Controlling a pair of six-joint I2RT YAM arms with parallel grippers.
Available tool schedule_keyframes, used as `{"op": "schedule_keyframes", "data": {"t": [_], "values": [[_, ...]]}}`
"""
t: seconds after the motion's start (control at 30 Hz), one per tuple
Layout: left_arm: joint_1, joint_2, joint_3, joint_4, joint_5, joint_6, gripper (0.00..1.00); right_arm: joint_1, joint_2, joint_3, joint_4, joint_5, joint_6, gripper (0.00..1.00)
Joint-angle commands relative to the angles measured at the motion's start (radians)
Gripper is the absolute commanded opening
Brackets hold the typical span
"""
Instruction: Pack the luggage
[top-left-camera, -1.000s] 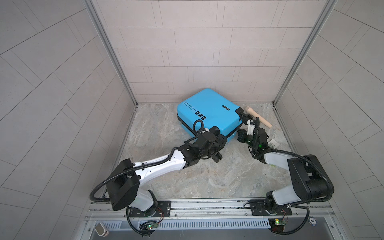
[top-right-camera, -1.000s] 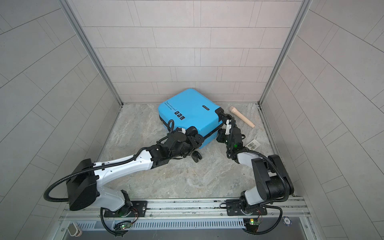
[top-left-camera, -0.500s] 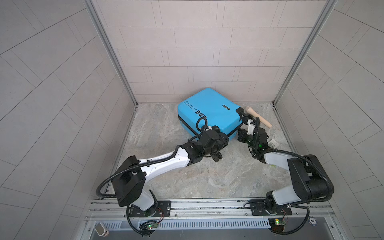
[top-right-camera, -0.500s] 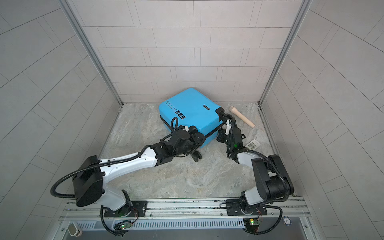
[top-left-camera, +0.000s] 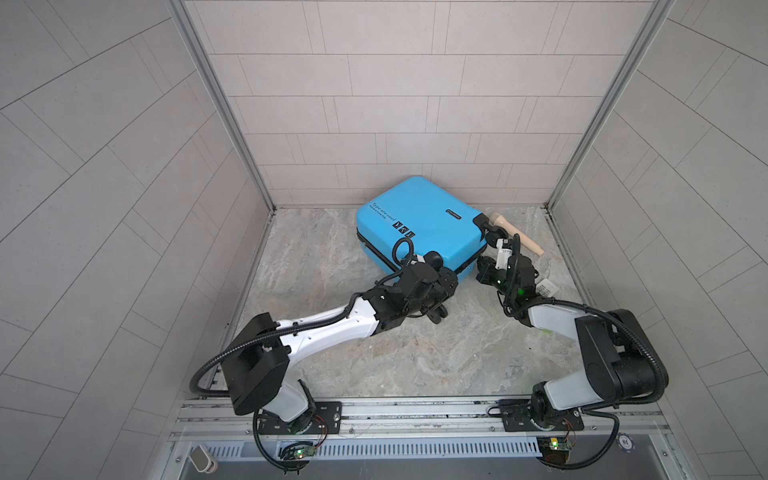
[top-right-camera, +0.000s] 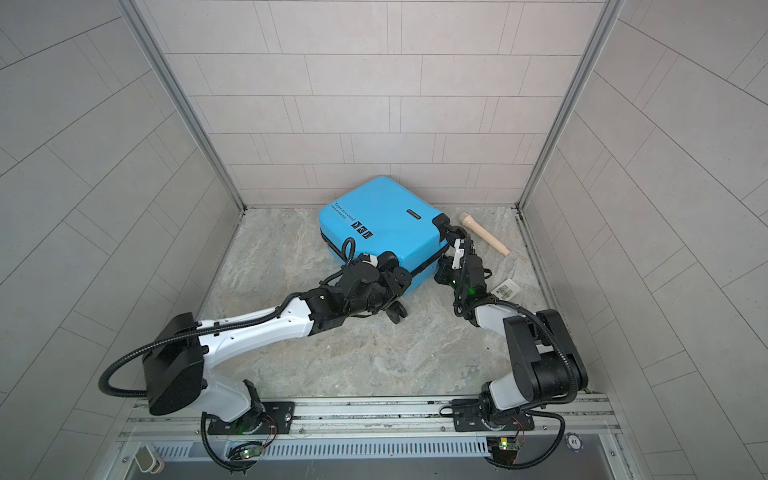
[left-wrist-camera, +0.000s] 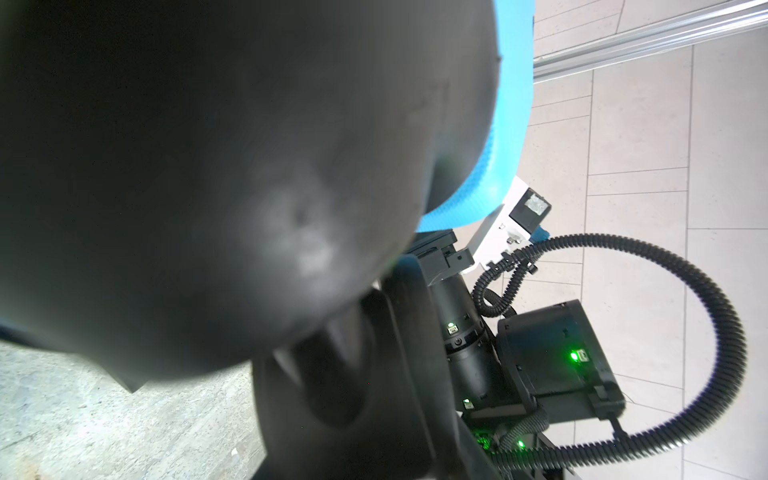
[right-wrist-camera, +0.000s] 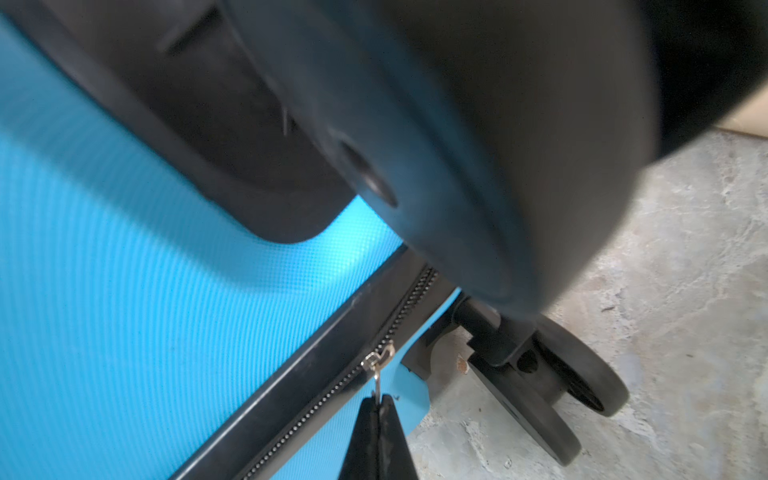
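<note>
**A:** Where's the luggage (top-left-camera: 419, 224) sitting?

**B:** Flat on the stone-look floor (top-left-camera: 374, 357), back by the rear wall. The right gripper (right-wrist-camera: 376, 432) is pinched tight on the zipper pull (right-wrist-camera: 377, 363) at the side seam.

**A:** And the left gripper (top-left-camera: 438, 286)?

**B:** It's down at the near corner by the corner wheel (top-left-camera: 439, 318). Its fingers are hidden, so I can't tell. The shell is glossy blue, finely dimpled, with rounded corners. There's a black toothed zipper (right-wrist-camera: 324, 409) and smooth twin wheels (right-wrist-camera: 582, 374).
</note>
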Motion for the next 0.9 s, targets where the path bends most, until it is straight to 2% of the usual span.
{"op": "schedule_keyframes", "data": {"t": [0.0, 0.2, 0.33, 0.67, 0.77, 0.87], "values": [[0.028, -0.077, -0.022, 0.077, -0.019, 0.055, 0.0, -0.016, 0.017, 0.002, -0.098, 0.006, -0.009, 0.0], [0.047, -0.18, -0.064, 0.002, -0.031, 0.119, 0.0, -0.06, 0.031, 0.01, -0.084, 0.012, 0.028, 0.0], [0.058, -0.272, -0.137, -0.008, -0.078, 0.134, 0.0, -0.078, 0.026, 0.012, -0.082, 0.012, 0.047, 0.0], [0.133, -0.459, -0.177, -0.255, -0.008, 0.221, 0.0, -0.085, 0.01, 0.021, -0.076, 0.017, 0.047, 0.0], [0.158, -0.507, -0.215, -0.27, 0.004, 0.215, 0.0, -0.086, 0.011, 0.022, -0.065, -0.015, 0.049, 0.0], [0.159, -0.509, -0.19, -0.317, -0.002, 0.22, 0.0, -0.081, 0.006, 0.021, -0.068, -0.042, 0.05, 0.0]]}}
